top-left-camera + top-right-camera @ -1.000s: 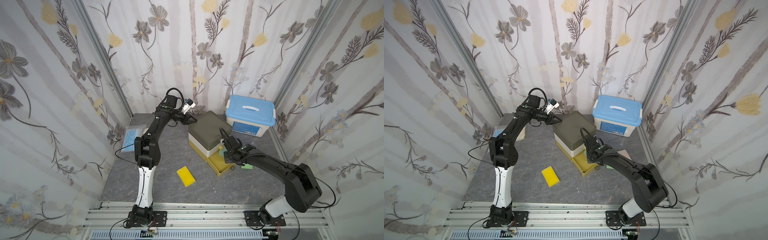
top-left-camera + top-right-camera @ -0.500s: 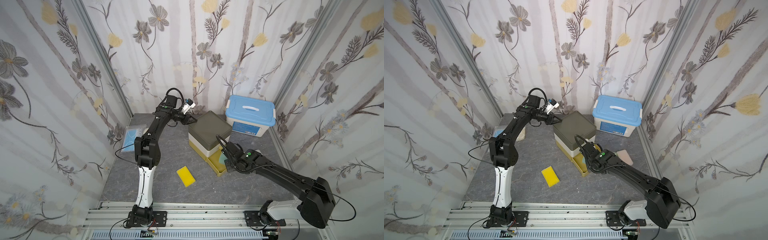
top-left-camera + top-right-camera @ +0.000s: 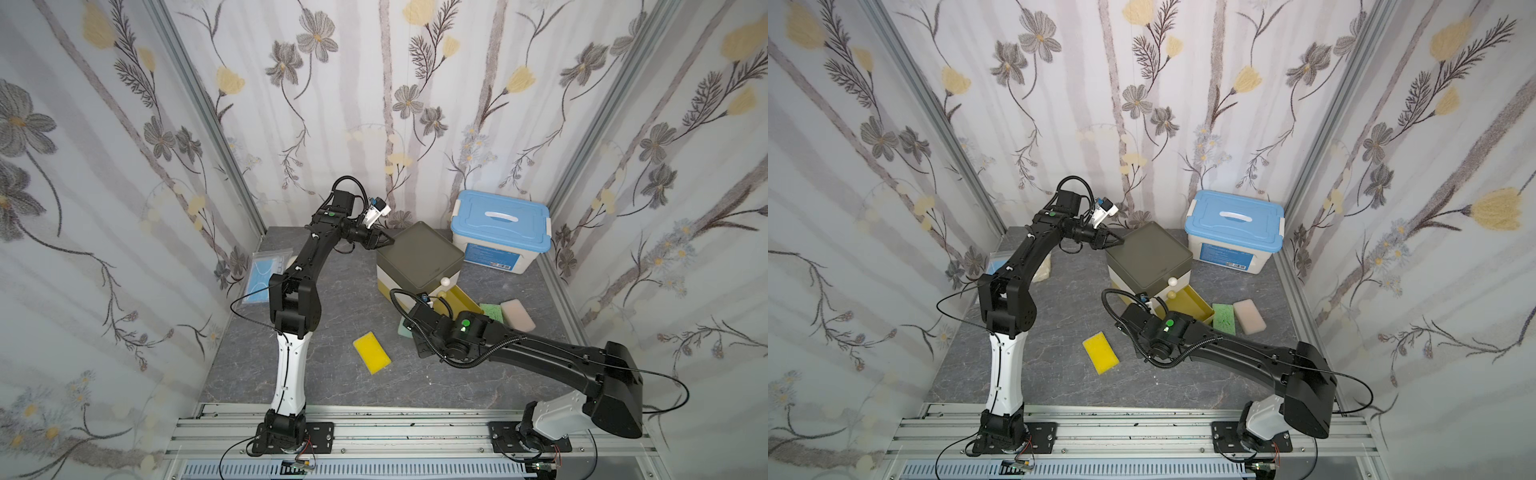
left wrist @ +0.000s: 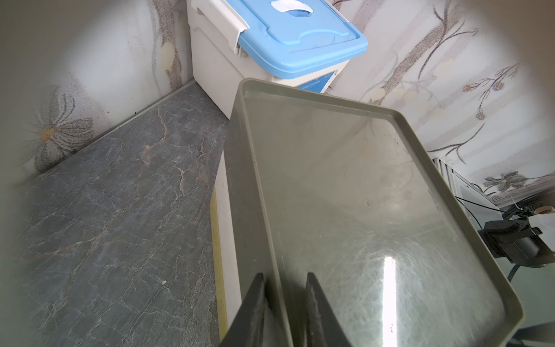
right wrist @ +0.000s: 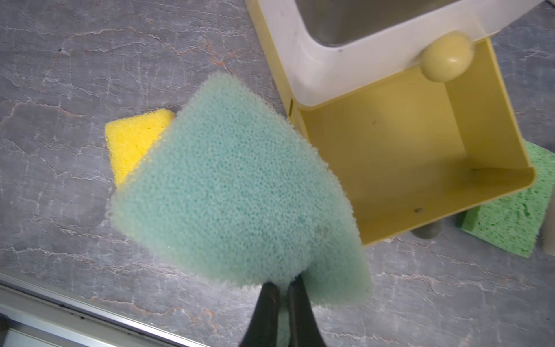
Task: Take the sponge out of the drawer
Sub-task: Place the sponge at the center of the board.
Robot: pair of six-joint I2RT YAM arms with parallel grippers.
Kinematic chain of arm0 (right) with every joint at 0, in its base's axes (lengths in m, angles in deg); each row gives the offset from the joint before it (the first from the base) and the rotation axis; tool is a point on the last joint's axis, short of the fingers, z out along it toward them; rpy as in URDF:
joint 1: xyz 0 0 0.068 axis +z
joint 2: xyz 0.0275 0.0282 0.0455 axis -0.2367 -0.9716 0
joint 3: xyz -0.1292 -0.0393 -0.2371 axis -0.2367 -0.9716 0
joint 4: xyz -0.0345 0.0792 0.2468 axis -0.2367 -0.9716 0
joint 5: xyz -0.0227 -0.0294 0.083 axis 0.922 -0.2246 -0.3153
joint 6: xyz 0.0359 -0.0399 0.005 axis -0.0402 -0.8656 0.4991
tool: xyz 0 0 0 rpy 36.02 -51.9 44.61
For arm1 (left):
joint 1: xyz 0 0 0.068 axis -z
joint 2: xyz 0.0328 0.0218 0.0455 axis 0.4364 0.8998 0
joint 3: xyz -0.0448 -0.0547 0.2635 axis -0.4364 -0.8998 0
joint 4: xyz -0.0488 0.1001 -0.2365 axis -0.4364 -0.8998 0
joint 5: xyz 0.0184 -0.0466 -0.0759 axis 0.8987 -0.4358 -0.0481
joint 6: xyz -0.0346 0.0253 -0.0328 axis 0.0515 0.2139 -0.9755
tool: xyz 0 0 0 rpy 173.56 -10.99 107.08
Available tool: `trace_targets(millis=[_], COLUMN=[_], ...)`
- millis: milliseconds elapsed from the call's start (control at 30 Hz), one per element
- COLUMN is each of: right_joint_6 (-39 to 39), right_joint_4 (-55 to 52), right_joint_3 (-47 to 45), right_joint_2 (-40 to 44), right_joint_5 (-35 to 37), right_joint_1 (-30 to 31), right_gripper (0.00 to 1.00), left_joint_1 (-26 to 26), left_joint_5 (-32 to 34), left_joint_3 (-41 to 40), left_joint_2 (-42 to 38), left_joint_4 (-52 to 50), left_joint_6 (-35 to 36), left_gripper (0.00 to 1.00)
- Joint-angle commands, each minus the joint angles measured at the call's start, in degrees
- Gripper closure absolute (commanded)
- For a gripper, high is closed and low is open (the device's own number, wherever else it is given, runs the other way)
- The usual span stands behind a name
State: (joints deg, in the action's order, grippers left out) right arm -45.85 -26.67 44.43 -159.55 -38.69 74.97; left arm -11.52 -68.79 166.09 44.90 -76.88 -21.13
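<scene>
A pale green sponge hangs over the grey table, just outside the open yellow drawer. My right gripper is shut on the sponge's edge. In both top views the right arm covers most of the sponge; only a corner of the sponge shows by the drawer. The drawer is pulled out of the cabinet and holds nothing. My left gripper is shut on the raised rim of the cabinet's olive top, near the left corner.
A yellow sponge lies on the table in front of the cabinet. A bright green sponge and a beige sponge lie right of the drawer. A blue-lidded box stands at the back right. A plastic bag lies by the left wall.
The right arm has drawn back from the drawer toward the front left, carrying the pale green sponge out of it. The left arm has not moved.
</scene>
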Motion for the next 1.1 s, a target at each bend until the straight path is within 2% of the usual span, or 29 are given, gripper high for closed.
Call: trace_targets(millis=[0,233,467,833,1067], right_joint_6=[0.87,0.23,0.27,-0.30,1.92], right_joint_4=[5.46,8.76,11.25,9.99,6.31], right_joint_3=[3.66,9.90,10.89,13.36,15.46], right_joint_2=[-4.67,-13.57,-20.04,-24.59,-26.65], right_joint_5=[-1.79,-5.01,-7.19,-9.24,-8.31], right_joint_1=[0.79,1.57,0.88,-2.83,-3.86], right_gripper=[1.00,1.00,1.00,1.00,1.00], left_joint_1=[0.53,0.51,0.42,0.56,0.60], left_joint_5=[1.79,1.62,1.61,1.62,1.44], left_joint_3=[-0.74,-0.74,-0.83,-0.83,-0.85], left_joint_2=[0.59,0.54,0.33,0.23,0.51], left_joint_4=[-9.02,-8.95,-9.02,-9.05,-9.03], left_joint_6=[0.98,1.07,1.13,1.09,1.08], left_gripper=[0.75,0.75,0.75,0.75,0.75])
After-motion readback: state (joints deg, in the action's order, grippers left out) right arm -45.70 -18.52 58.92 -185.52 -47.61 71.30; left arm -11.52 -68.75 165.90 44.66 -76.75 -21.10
